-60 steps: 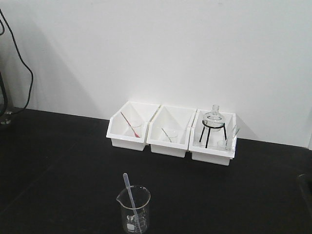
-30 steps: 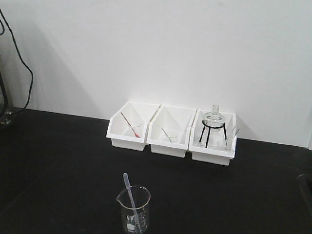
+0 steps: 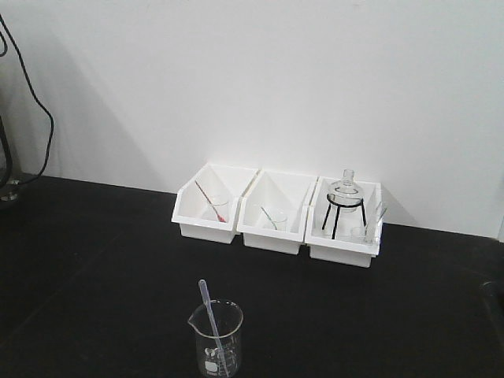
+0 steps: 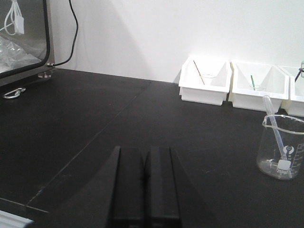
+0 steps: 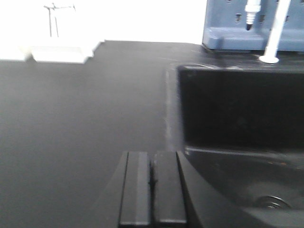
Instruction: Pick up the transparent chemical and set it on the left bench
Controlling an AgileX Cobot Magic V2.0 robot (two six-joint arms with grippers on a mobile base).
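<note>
The clear pipette (image 3: 211,315) was seen leaning inside a beaker (image 3: 216,340) at the bottom centre, kept upright by the rim. It was probably not yet grasped. Three white bins (image 3: 277,213) were placed behind on the black bench (image 3: 94,252). Both the left gripper (image 4: 144,183) and the right gripper (image 5: 152,187) were closed, nothing held.

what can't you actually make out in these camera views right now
- Beaker base: cut off by the front view's bottom edge.
- Transparent pipette tip: lost behind glass glare and print, left wrist view.
- Bins: blurred and overexposed in the right wrist view; contents unreadable.
- Right bin: cropped by the left wrist frame's right edge.
- Sink bottom: too dark, right wrist view.
</note>
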